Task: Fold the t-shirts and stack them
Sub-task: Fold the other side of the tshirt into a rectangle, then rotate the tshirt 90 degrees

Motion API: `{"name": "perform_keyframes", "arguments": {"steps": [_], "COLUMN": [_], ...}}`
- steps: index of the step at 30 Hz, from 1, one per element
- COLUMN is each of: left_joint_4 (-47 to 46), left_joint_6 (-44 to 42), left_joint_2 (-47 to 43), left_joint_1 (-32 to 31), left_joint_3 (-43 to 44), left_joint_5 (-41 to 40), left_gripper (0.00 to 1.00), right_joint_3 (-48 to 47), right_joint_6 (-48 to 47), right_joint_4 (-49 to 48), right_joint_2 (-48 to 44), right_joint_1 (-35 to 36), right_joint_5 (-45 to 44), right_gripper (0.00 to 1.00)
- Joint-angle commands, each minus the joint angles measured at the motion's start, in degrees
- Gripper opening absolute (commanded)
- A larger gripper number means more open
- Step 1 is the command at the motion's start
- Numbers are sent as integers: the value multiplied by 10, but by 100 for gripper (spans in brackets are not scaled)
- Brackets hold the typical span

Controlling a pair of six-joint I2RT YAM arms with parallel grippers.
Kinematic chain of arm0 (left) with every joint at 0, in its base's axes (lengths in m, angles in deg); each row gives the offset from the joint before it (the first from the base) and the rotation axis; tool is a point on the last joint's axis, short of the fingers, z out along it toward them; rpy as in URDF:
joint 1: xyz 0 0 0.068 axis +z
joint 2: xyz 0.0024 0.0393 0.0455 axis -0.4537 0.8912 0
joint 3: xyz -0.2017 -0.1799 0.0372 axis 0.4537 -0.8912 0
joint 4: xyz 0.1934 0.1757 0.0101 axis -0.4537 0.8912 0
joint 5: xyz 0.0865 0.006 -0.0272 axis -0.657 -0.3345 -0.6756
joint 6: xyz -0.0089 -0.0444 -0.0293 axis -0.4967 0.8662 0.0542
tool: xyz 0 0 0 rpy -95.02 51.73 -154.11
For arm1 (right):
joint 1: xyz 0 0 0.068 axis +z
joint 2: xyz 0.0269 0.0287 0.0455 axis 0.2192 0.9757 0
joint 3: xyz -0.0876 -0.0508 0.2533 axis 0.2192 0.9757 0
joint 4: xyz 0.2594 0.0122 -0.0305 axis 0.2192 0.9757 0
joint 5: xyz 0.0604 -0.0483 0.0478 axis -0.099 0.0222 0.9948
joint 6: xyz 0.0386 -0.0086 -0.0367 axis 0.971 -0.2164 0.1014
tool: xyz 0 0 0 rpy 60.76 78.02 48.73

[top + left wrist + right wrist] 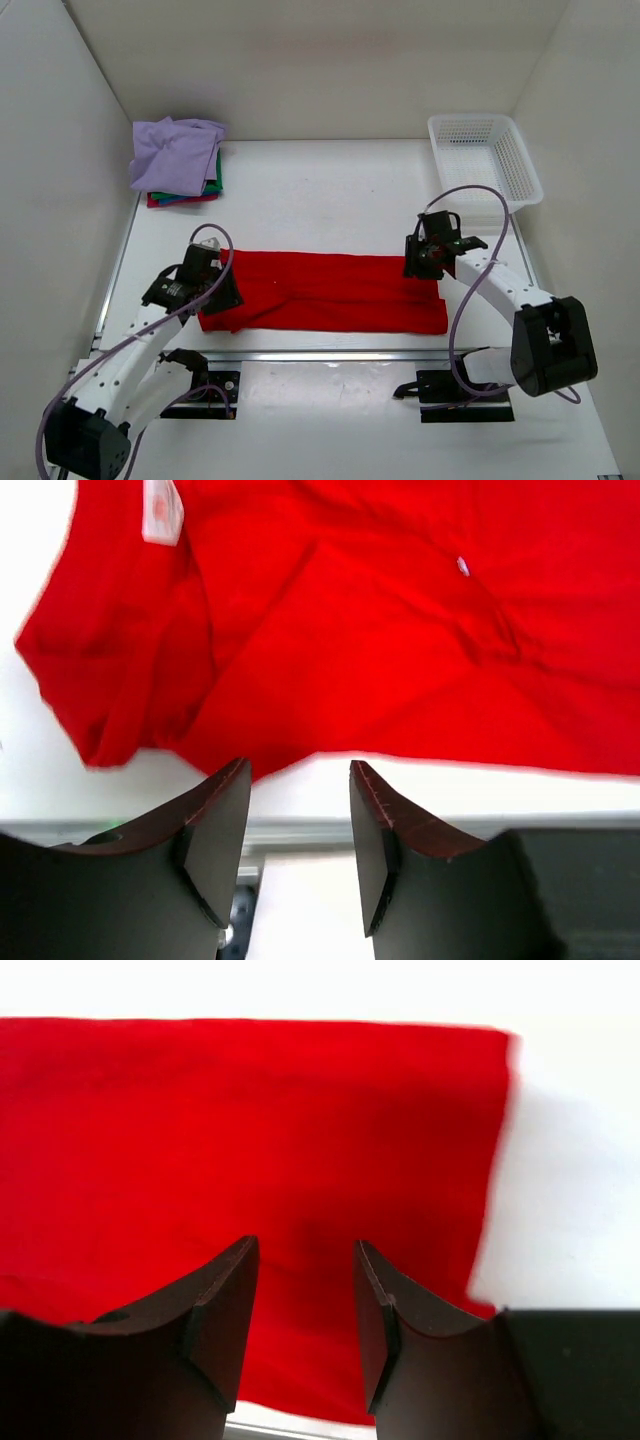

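Wht table (pixel 330 190), wht walls (pixel 300 60) on 3 sides, even light.

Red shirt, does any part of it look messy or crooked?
Yes. The red t-shirt lies in a long flat strip, but its left end is bunched and wrinkled, with the white label showing. Its right end is smooth but uneven.

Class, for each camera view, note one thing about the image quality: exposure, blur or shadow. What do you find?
Top external: even light, soft shadows. Left wrist: the table is blown out white, the left claw dark in the foreground. Right wrist: the red t-shirt has a smeared right edge.
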Motion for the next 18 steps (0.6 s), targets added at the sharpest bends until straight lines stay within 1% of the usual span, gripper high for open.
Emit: {"name": "perform_keyframes", "arguments": {"steps": [1,5,7,10,13,15,17,18], "left_joint_4": [-79,-99,-103,-118,-118,-135,-148,-149], "left_joint_6": [30,26,32,28,33,33,24,19], "left_joint_2": [20,90,127,192,257,271,282,291], "left_joint_1": [-18,-43,-74,-85,-113,-118,-104,-102], "left_joint_3": [-9,-15,-18,-28,-23,-18,-16,-8], "left_joint_5": [-67,-102,-126,-111,-138,-154,-150,-163], "left_gripper": [55,54,55,54,53,53,53,54], "right_joint_3": [-15,-20,-23,-20,-12,-8,-3,4], "right_joint_6": [-17,-28,-31,-45,-50,-49,-48,-43], "right_joint_4": [-72,-92,-89,-105,-110,-108,-103,-94], "right_joint_2": [20,44,53,63,64,73,75,80], "right_joint_1": [16,28,38,40,43,47,51,50], "right_joint_5": [17,17,13,15,15,19,22,23], "right_gripper": [40,40,39,40,39,39,39,40]}}
